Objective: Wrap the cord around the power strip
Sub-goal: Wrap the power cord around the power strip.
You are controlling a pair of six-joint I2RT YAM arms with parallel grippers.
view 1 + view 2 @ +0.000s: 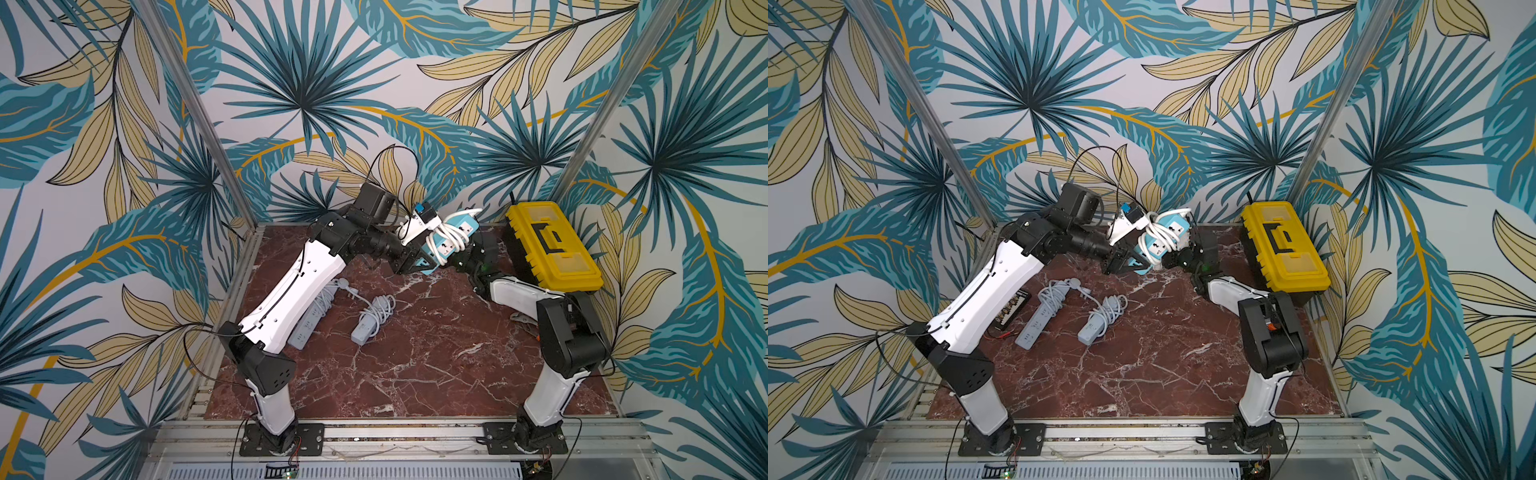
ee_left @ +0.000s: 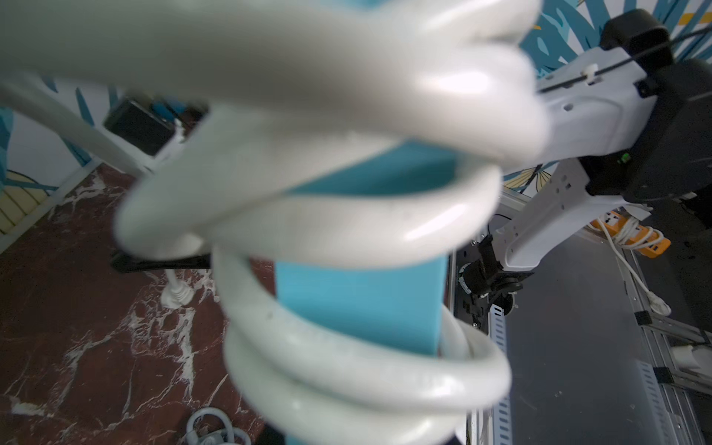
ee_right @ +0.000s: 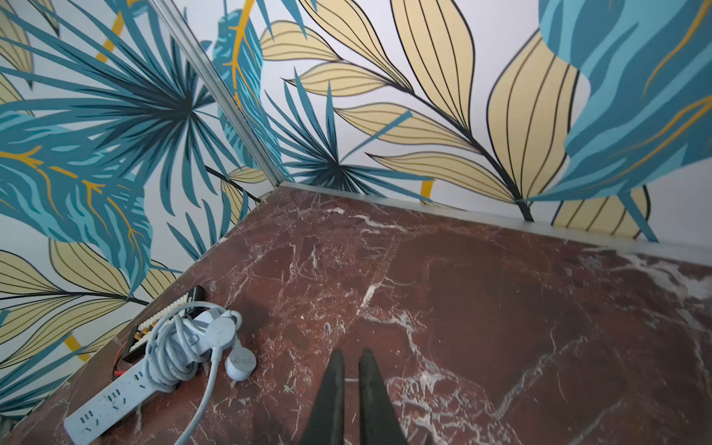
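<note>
The blue power strip (image 1: 465, 227) (image 1: 1173, 222) is held tilted above the back of the table, and its white cord (image 1: 448, 233) (image 1: 1156, 233) is coiled around it in several turns. My left gripper (image 1: 410, 261) (image 1: 1120, 262) is shut on the strip's lower end. In the left wrist view the blue strip (image 2: 358, 304) and the blurred cord loops (image 2: 346, 358) fill the picture, hiding the fingers. My right gripper (image 1: 468, 250) (image 1: 1174, 258) sits just right of the strip. It is shut (image 3: 352, 352) with nothing between its fingers.
A yellow toolbox (image 1: 552, 245) (image 1: 1285, 245) stands at the back right. Two grey power strips with wrapped cords (image 1: 374, 320) (image 1: 1038, 316) lie left of centre on the marble table (image 1: 415, 374). A black board (image 1: 1013, 309) lies by the left edge.
</note>
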